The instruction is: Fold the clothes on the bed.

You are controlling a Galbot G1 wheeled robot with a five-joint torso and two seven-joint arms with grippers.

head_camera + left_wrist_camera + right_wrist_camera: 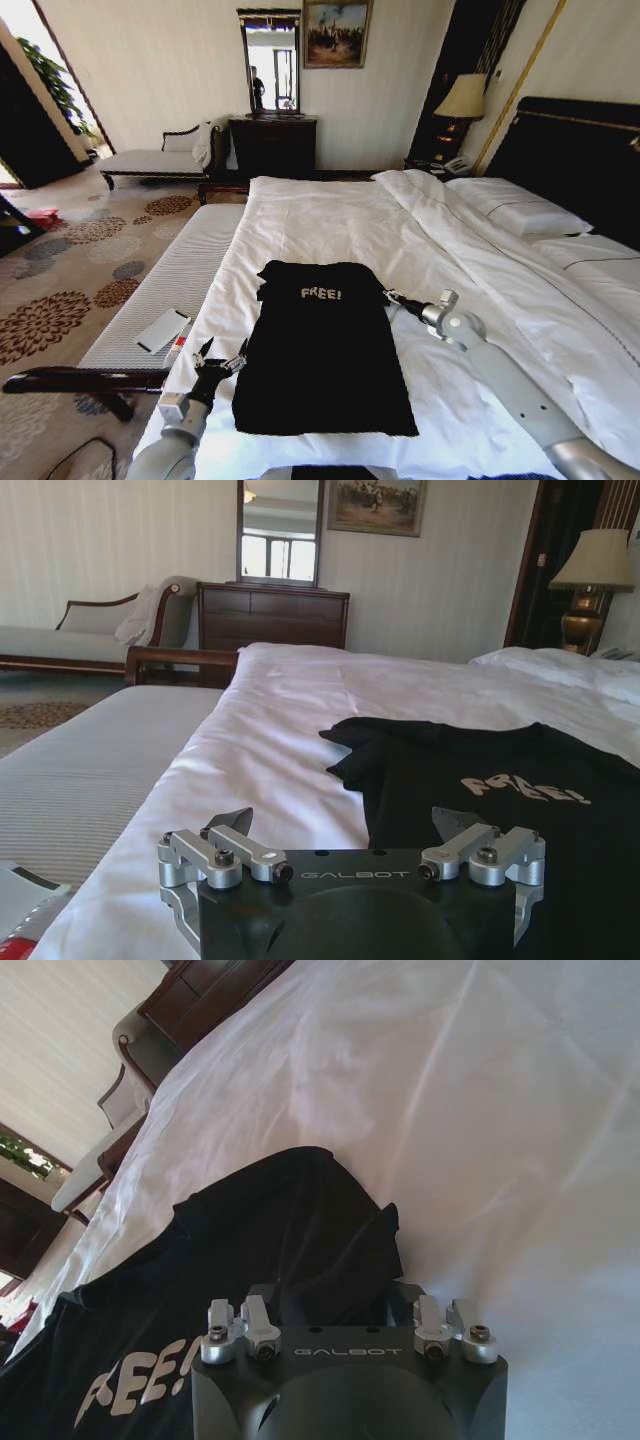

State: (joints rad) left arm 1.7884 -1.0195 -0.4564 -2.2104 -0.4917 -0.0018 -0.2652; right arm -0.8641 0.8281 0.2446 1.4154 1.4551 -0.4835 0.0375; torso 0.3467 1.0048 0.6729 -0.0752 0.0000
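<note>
The clothes (320,360) are one black short-sleeved top with white "FREE!" lettering, lying flat on the white bed (330,215) near its front edge. My left gripper (222,358) is open just above the sheet at the top's lower left edge. In the left wrist view the left gripper (345,825) straddles that edge of the clothes (500,810). My right gripper (393,297) is at the top's right shoulder. Seen from the right wrist, it (330,1295) stands open low over a bunched fold of the clothes (290,1220).
A grey striped bench (170,280) runs along the bed's left side with a white flat object (163,330) on it. Pillows (520,210) lie at the right by the dark headboard (580,150). A chaise (160,158), dresser (272,145) and lamp (462,100) stand at the back.
</note>
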